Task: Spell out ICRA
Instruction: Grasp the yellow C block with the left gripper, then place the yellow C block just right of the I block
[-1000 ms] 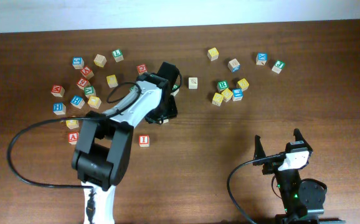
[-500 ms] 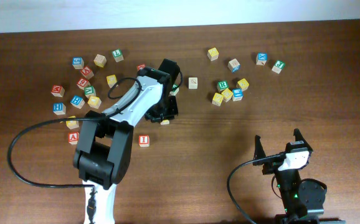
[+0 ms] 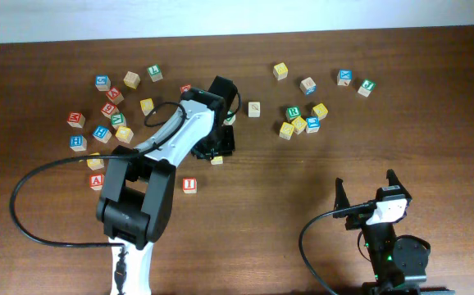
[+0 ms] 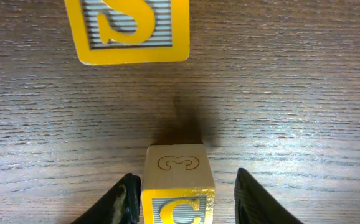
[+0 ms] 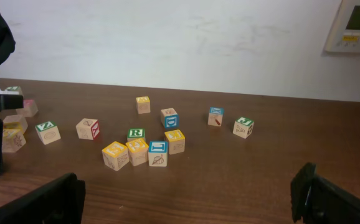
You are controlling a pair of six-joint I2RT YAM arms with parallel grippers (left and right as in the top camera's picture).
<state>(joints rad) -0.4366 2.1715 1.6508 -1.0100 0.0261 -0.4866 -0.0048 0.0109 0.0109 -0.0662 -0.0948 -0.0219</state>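
Observation:
The yellow-faced C cube sits on the table between my left gripper's fingers. The left finger touches it and the right finger stands a little off it, so the jaws are open. In the overhead view the C cube lies under the left gripper, up and right of the red I cube. The red A cube is at the left. The green R cube is in the right cluster and also shows in the right wrist view. My right gripper is open and empty near the front edge.
A yellow S cube lies just beyond the C cube. Several other letter cubes are scattered at the far left and far right. A cluster of yellow and blue cubes lies ahead of the right gripper.
The left gripper has drawn back slightly toward the far side, and the C cube shows more clearly under it. The right arm has not moved.

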